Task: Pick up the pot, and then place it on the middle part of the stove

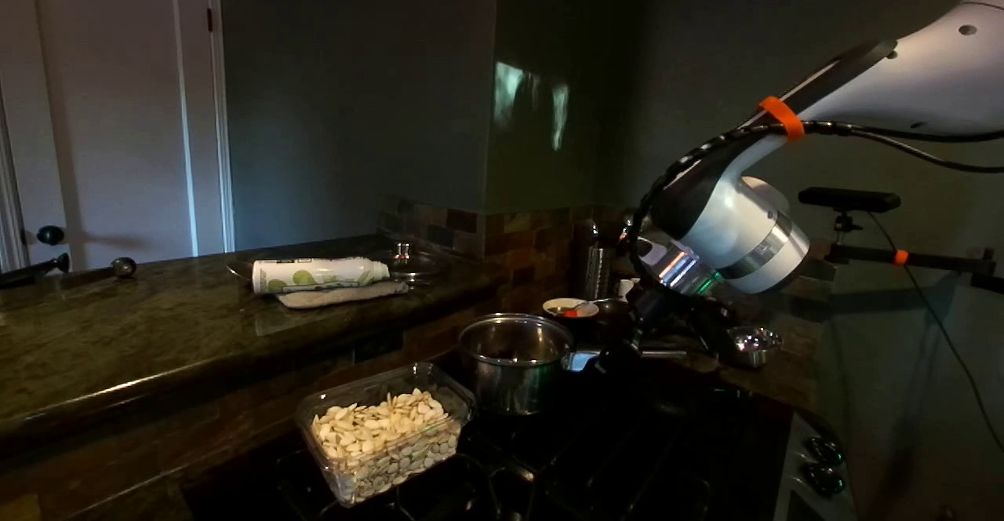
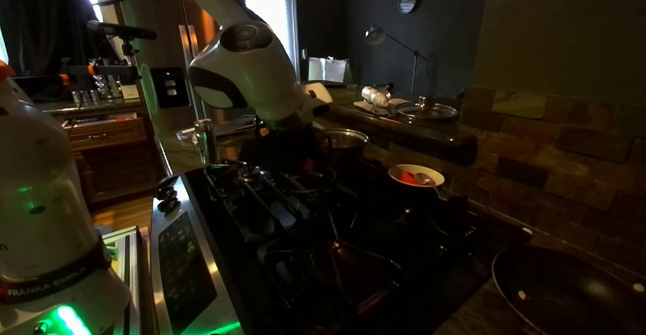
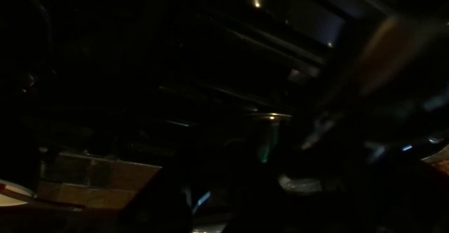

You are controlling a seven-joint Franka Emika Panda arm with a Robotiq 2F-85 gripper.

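The pot [image 1: 514,384] is a shiny steel saucepan, upright at the far part of the black stove [image 1: 627,458]. Its long handle [image 1: 665,355] points away from the raised ledge. In another exterior view the pot [image 2: 351,140] shows only partly behind my arm, over the far end of the stove [image 2: 348,254]. My gripper [image 1: 617,355] is at the handle, close to the pot's side, and overlaps it. In the wrist view the fingers are lost in the dark, so whether they are shut on the handle cannot be told. Whether the pot touches the stove is hidden.
A clear dish of pale food [image 1: 388,435] stands right beside the pot. A white bowl with a spoon [image 2: 416,176] is at the stove's back edge. A small metal bowl [image 1: 753,346] and a dark pan [image 2: 570,294] are nearby. A raised stone ledge [image 1: 141,348] runs behind.
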